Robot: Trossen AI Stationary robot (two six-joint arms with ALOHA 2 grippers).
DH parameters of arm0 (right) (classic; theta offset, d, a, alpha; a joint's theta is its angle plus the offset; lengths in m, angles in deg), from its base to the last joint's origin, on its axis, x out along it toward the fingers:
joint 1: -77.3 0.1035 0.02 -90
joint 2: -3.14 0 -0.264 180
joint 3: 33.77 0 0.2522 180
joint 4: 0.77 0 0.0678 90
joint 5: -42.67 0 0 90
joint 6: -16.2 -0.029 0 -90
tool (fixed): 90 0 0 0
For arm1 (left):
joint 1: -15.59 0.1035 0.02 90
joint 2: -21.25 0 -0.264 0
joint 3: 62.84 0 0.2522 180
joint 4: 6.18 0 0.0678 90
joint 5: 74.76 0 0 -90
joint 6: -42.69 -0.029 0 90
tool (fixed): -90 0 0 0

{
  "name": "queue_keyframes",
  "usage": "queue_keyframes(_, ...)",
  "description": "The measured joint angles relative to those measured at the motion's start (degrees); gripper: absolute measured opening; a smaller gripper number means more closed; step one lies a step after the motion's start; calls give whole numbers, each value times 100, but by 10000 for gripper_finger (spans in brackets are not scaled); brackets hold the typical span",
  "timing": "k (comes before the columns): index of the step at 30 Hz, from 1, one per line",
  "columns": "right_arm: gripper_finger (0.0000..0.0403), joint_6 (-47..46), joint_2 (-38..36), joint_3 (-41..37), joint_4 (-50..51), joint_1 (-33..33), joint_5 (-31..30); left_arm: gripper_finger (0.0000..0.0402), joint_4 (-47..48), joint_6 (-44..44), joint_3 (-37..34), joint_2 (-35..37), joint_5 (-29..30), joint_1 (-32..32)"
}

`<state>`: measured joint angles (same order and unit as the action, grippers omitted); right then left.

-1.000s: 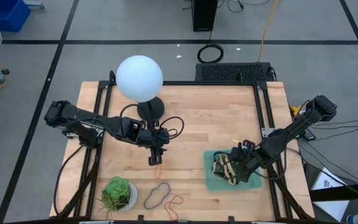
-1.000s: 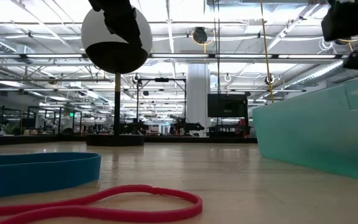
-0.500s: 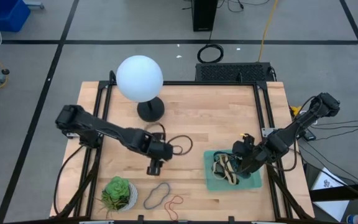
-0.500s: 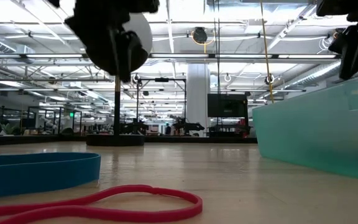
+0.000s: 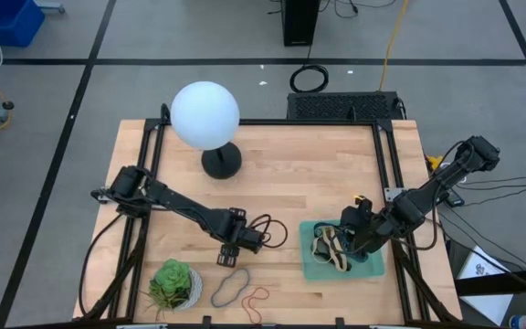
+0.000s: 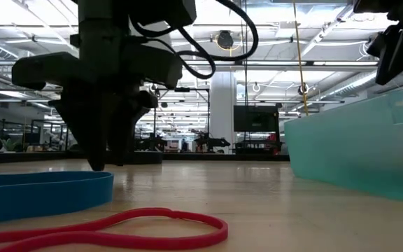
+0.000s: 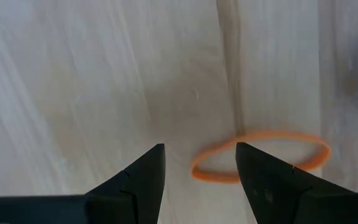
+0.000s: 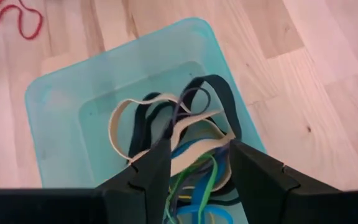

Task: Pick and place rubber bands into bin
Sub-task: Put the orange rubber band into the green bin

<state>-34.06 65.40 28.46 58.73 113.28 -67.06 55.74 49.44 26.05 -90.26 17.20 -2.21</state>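
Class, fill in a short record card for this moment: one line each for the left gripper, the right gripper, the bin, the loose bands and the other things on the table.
left gripper: open, low over the table at an orange band
right gripper: open, above the bin
bin: green, holds a tangle of bands
loose bands: a blue band and a red band near the table's front edge
other things: a potted plant, a round white lamp
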Motion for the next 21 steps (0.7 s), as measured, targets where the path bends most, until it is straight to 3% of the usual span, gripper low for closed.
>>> queue_keyframes(10, 155, 15, 0, 0, -97, 0, 2, 202, 284, -254, -2, 4, -72, 3)
queue_keyframes(21, 155, 13, 0, 0, -154, 0, 3, 201, -340, -385, -505, 50, -362, 73)
